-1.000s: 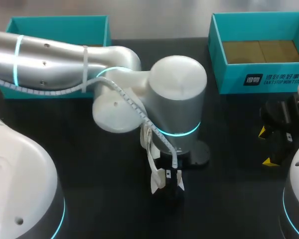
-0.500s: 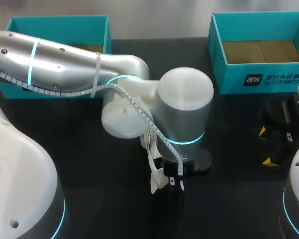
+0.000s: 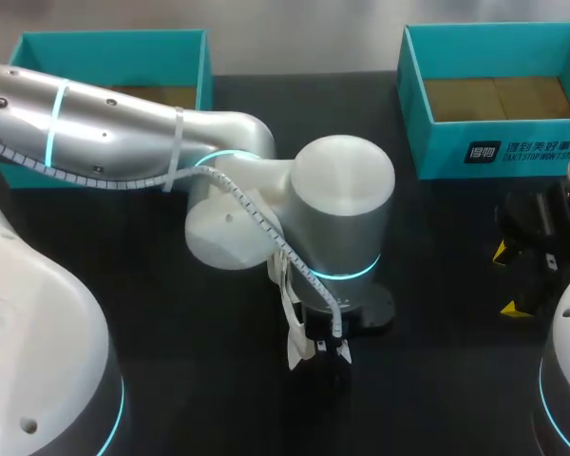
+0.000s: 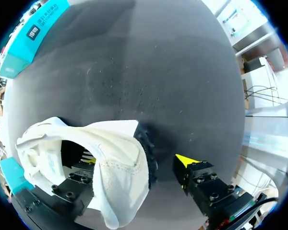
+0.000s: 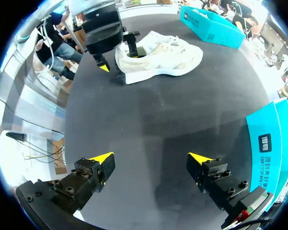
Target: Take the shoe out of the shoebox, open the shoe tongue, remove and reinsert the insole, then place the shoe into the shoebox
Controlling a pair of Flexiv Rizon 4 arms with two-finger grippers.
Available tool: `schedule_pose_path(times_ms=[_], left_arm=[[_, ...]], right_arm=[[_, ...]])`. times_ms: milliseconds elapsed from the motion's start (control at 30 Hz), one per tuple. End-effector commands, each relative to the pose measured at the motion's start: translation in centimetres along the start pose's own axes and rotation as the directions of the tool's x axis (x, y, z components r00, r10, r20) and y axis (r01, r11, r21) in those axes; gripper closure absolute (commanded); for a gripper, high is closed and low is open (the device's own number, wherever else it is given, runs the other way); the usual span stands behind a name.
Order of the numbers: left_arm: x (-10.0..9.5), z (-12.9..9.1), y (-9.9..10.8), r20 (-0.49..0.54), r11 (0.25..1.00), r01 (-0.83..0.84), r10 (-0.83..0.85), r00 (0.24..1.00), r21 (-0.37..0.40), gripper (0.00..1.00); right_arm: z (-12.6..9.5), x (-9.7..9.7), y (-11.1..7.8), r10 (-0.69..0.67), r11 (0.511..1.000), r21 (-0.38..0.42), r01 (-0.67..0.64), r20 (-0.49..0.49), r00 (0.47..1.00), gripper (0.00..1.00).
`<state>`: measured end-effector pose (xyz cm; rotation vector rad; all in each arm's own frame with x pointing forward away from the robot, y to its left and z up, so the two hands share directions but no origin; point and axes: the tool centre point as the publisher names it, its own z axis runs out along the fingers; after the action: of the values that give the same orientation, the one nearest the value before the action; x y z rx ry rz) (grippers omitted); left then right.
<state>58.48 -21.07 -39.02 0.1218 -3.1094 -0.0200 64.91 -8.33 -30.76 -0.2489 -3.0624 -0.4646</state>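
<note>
Left gripper (image 3: 325, 350) sits around 6 o'clock from the table centre in the head view, pointing straight down. Its fingers are spread and straddle the heel of the white sneaker (image 4: 103, 160). One finger is down inside the shoe opening. The other finger (image 4: 188, 162) is outside, just beside the dark heel collar with a thin gap showing, so it has no grip on the shoe. The right wrist view agrees: left gripper (image 5: 117, 57) stands over the heel end, with the outer yellow tip clear of the shoe.

Right gripper (image 5: 151, 158) is released with its fingers wide apart, and only bare table shows between them. In the head view the right gripper (image 3: 508, 280) is at roughly 4 o'clock, well apart from the shoe.

The white sneaker (image 5: 158, 57) stands upright on its sole on the black table (image 3: 437, 370), outside both boxes. In the head view only a white sliver of the sneaker (image 3: 293, 347) pokes out beside the left wrist (the rest is hidden under the wrist).

The left arm (image 3: 123, 133) comes in from 9 o'clock and crosses past the middle.

The first teal shoebox tray (image 3: 114, 43) is at 11 o'clock, partly behind that arm. From the right wrist it lies beyond the sneaker's toe (image 5: 209, 26). The second teal shoebox tray (image 3: 494, 157) is at 1 o'clock with its brown cardboard floor showing and no shoe in it. It is just beside the right gripper's finger in the right wrist view (image 5: 269, 148).
</note>
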Motion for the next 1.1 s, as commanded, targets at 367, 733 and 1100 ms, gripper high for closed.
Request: schedule_pose_path(times_ms=[367, 733, 1100], left_arm=[[-0.6, 0.7, -0.2, -0.009, 1.0, -0.002, 0.002, 1.0, -0.014, 1.0], [-0.7, 0.0, 0.2, -0.024, 1.0, -0.009, 0.009, 1.0, -0.002, 1.0], [-1.0, -6.1, 1.9, -0.067, 0.998, -0.05, 0.054, 0.996, 0.047, 1.0]], right_arm=[[0.1, 0.1, 0.0, 0.0, 1.0, 0.001, 0.0, 0.003, 1.0, 0.0], [0.1, 0.1, 0.0, 0.0, 1.0, 0.001, 0.0, 0.003, 1.0, 0.0], [0.1, 0.1, 0.0, 0.0, 1.0, 0.001, 0.0, 0.003, 1.0, 0.0]])
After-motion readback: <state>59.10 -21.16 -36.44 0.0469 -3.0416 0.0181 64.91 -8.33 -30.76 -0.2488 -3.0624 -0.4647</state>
